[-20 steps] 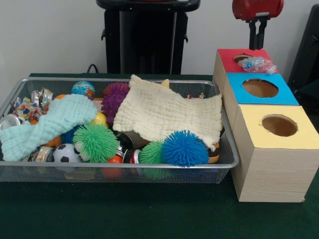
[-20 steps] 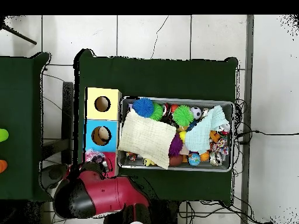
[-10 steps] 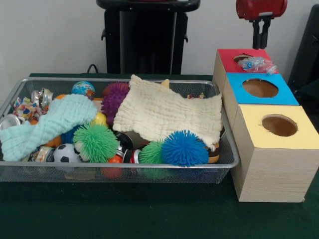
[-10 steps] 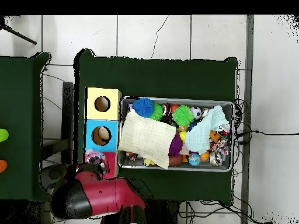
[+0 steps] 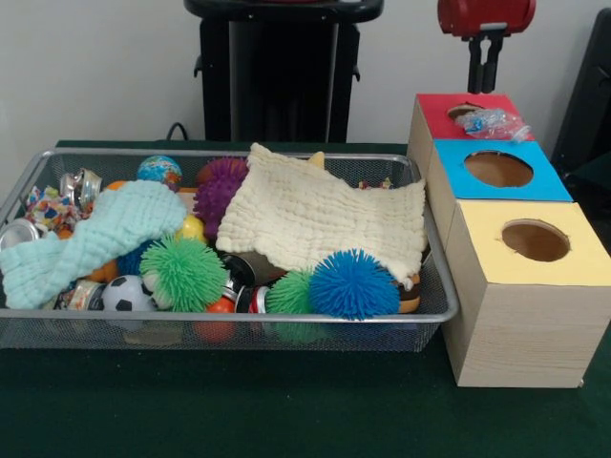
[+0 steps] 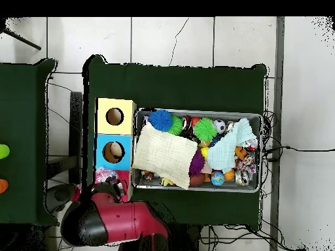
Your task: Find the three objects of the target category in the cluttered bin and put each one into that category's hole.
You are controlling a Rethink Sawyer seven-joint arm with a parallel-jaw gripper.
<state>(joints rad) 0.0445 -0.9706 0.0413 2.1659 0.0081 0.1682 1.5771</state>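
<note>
The wire-mesh bin (image 5: pixel 229 153) stands on the green table, full of clutter; it also shows in the overhead view (image 6: pixel 196 112). One see-through bottle (image 5: pixel 494 122) with a blue label lies on the red top of the far box, just right of the hole (image 5: pixel 464 111). In the overhead view this bottle (image 6: pixel 105 174) shows at the arm's edge. No other bottle shows in the bin. My gripper (image 5: pixel 484 88) hangs shut and empty above the red box, a little behind the hole and apart from the bottle.
The blue-topped box (image 5: pixel 498 170) and the yellow-topped box (image 5: pixel 535 240) stand in a row in front of the red one. A cream cloth (image 5: pixel 325 215) and a mint cloth (image 5: pixel 91 239) cover much of the bin. Spiky balls (image 5: pixel 353 283), cans (image 5: pixel 81 183) and a small football (image 5: pixel 126 294) lie around them.
My gripper has shifted slightly left in the front view, staying above the red box. The bottle on the red top and the bin's contents have not moved.
</note>
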